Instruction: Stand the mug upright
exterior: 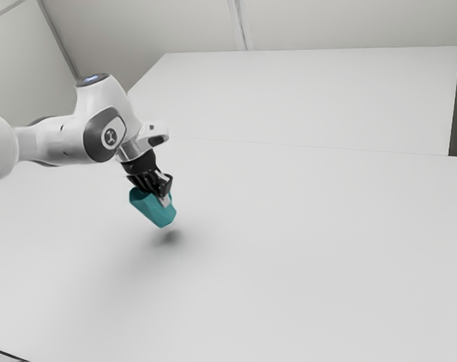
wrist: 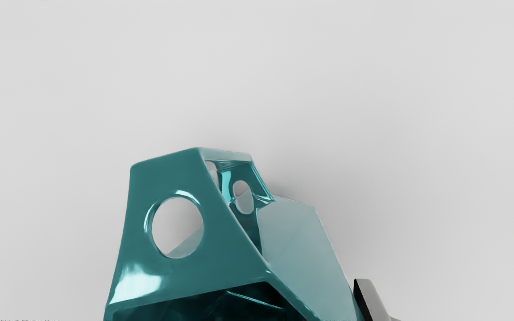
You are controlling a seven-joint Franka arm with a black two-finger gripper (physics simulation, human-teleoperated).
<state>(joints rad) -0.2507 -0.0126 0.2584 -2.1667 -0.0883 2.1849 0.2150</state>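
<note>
Mug (exterior: 153, 211), one, teal: located left of centre in the exterior view, held at the lower end of the arm (exterior: 100, 105) by the black gripper (exterior: 163, 197), raised above the white table (exterior: 304, 249), with a soft dark shadow (exterior: 168, 237) beneath it and apart from it. Fingers: pinching the mug; one pale fingertip (wrist: 370, 296) lies against the outside of its wall in the wrist view, while the contact of the other is hidden. In the exterior view the fingers reach down over the mug's upper side, and its body slants from there toward the lower right of the frame. Attitude: tilted, not upright. Form: angular, with flat facets and straight edges. Finish: glossy, with bright white highlights; one broad face is a paler, greyish teal. Details: a large round hole through a flat panel, a smaller oval hole in a panel beyond it, and a dark hollow near the gripper.
</note>
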